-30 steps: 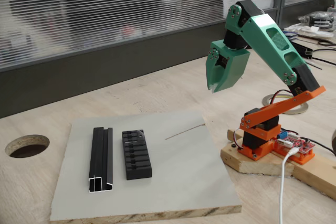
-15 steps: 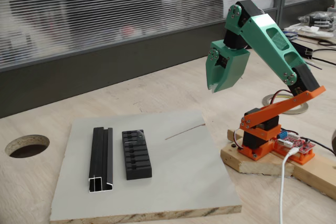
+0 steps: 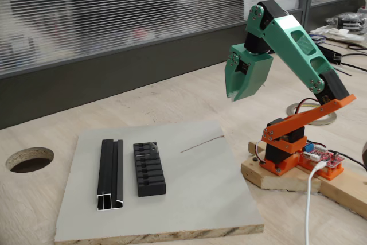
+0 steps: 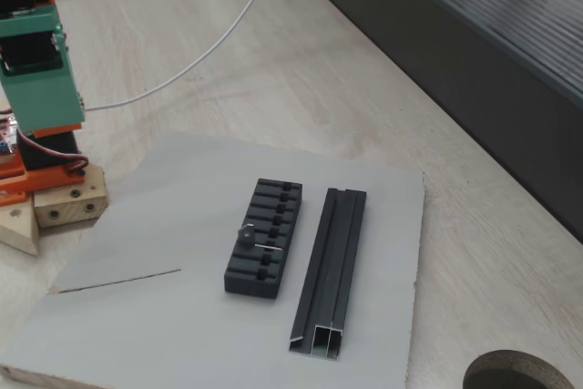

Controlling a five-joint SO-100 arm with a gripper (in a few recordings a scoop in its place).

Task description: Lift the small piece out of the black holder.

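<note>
Fixed view, from the front: the green two-finger gripper [image 3: 235, 94] is hanging high above the wooden table, well apart from the short flat black slotted holder [image 3: 149, 168], which serves here as the landmark. Its fingers are pointing down and appear closed together with nothing between them. The holder is lying on a grey rectangular board [image 3: 195, 199]. The tiny light-grey bent metal piece [image 3: 150, 147] is sitting in a slot near the holder's far end, apparently kept steady there for a top-down pick. A longer black channel rail [image 3: 110, 172] is lying just beside the holder, parallel to it. A thin straight scratch [image 3: 202, 142] is running across the board's surface apart from the holder, toward the arm.

Fixed view, from the opposite side: the small piece [image 4: 258, 241] is resting across a slot toward the holder's [image 4: 264, 236] near end, with the rail [image 4: 333, 266] alongside.
</note>
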